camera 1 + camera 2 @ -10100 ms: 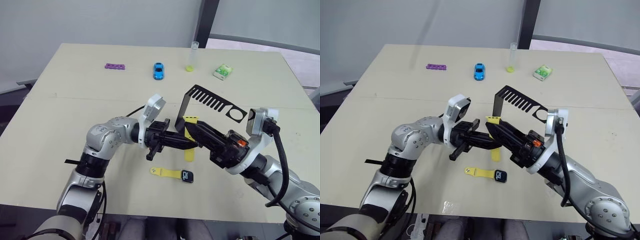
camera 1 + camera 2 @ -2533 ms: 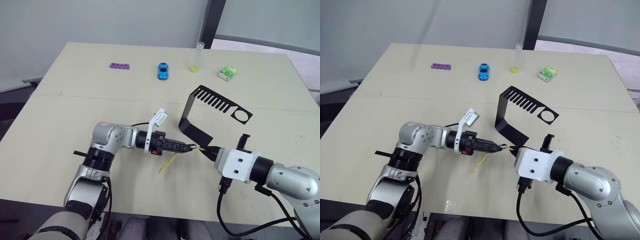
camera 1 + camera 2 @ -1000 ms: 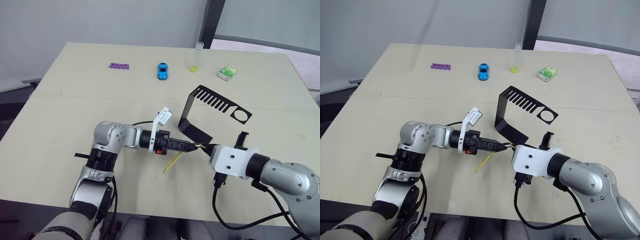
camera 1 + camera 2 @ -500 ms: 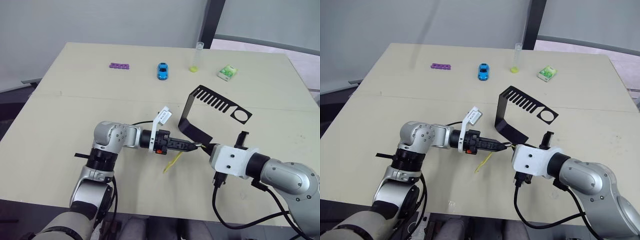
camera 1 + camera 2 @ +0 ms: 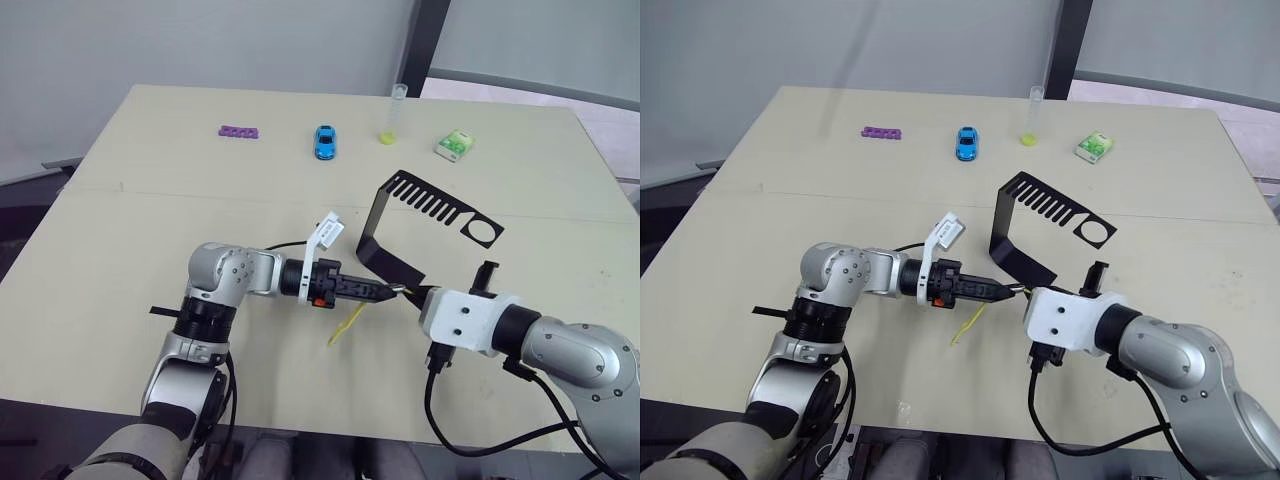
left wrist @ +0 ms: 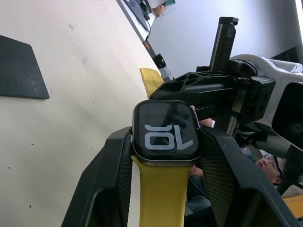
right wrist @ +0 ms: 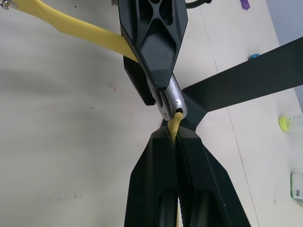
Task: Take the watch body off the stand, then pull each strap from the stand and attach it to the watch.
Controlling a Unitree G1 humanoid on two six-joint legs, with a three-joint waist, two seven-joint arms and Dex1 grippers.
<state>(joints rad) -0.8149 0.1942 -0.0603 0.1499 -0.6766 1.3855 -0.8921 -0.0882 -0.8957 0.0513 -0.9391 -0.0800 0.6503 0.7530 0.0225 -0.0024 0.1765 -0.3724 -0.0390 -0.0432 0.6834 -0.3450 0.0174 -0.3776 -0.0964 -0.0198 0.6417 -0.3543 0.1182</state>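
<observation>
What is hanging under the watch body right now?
One yellow strap hangs below the watch body, which the left claw grips. The right claw pinches the second strap against the body's far edge; that joint shows in the right wrist camera.

1. The watch body (image 6: 165, 133) is showing a glossy dark glass screen inside a smooth, shiny grey metal rim.
2. The straps (image 6: 161, 191) are looking like smooth, matt yellow rubber.
3. The left gripper (image 6: 165, 142) fingers (image 6: 110, 175) are looking like matt black plastic with finely textured pads.
4. The stand (image 5: 430, 210) is showing as matt black sheet metal.
5. The table (image 5: 200, 180) is presenting a matt, pale beige surface with faint specks.
</observation>
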